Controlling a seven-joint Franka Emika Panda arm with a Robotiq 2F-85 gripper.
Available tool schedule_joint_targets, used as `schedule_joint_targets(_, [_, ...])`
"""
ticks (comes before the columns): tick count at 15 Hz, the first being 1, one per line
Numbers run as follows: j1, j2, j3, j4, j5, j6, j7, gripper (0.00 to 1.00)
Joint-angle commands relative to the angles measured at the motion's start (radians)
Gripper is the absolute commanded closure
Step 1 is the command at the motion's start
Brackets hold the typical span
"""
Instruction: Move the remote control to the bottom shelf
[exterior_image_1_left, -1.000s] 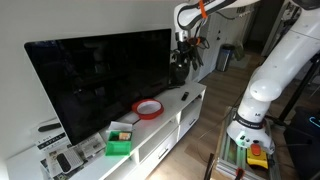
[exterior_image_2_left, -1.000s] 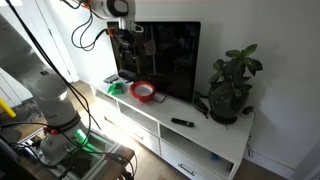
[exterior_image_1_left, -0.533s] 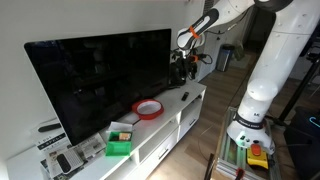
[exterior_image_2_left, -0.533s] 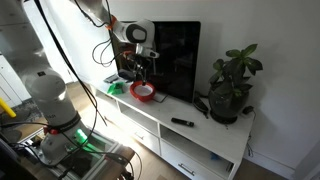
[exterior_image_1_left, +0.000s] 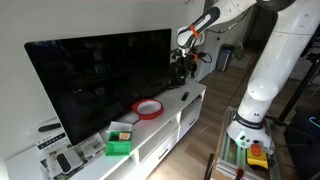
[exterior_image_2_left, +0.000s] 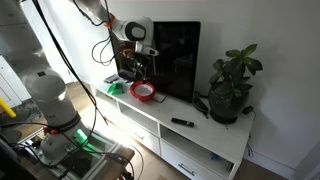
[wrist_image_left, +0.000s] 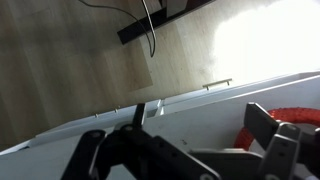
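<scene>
The remote control (exterior_image_1_left: 186, 96) is a slim black bar lying on the white cabinet top, seen in both exterior views (exterior_image_2_left: 182, 123), between the red-rimmed dish (exterior_image_2_left: 143, 91) and the plant. My gripper (exterior_image_2_left: 140, 71) hangs over the cabinet top beside the dish, well apart from the remote, and also shows in front of the TV (exterior_image_1_left: 178, 68). In the wrist view the gripper (wrist_image_left: 178, 128) is open and empty over the white cabinet top, with the dish (wrist_image_left: 300, 116) at the right edge. The bottom shelf (exterior_image_1_left: 172, 140) lies inside the cabinet's open recess.
A large black TV (exterior_image_1_left: 100, 75) stands on the cabinet. A green box (exterior_image_1_left: 120, 146) and papers with dark gadgets (exterior_image_1_left: 65, 158) lie at one end, and a potted plant (exterior_image_2_left: 230, 85) at the other. Wooden floor (wrist_image_left: 70, 60) lies in front.
Since a second ago the arm has swung down and the gripper has dropped closer to the cabinet top beside the dish. It has held still over the last half second.
</scene>
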Motion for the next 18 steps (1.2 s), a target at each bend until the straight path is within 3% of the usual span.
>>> schedule_joint_targets(1, [0.002, 0.0, -0.002, 0.001, 0.0, -0.001, 0.0, 0.0])
schedule_joint_targets(5, [-0.029, 0.124, -0.037, 0.069, 0.049, 0.045, 0.061, 0.0])
schedule_joint_targets(13, [-0.11, 0.453, -0.083, 0.184, 0.29, 0.426, 0.171, 0.0])
schedule_joint_targets(14, [-0.118, 0.487, -0.082, 0.198, 0.318, 0.446, 0.195, 0.0])
schedule_joint_targets(15, [-0.101, 0.411, -0.086, 0.142, 0.264, 0.417, 0.151, 0.0])
schedule_joint_targets(18, [-0.113, 0.485, -0.086, 0.18, 0.293, 0.448, 0.175, 0.0])
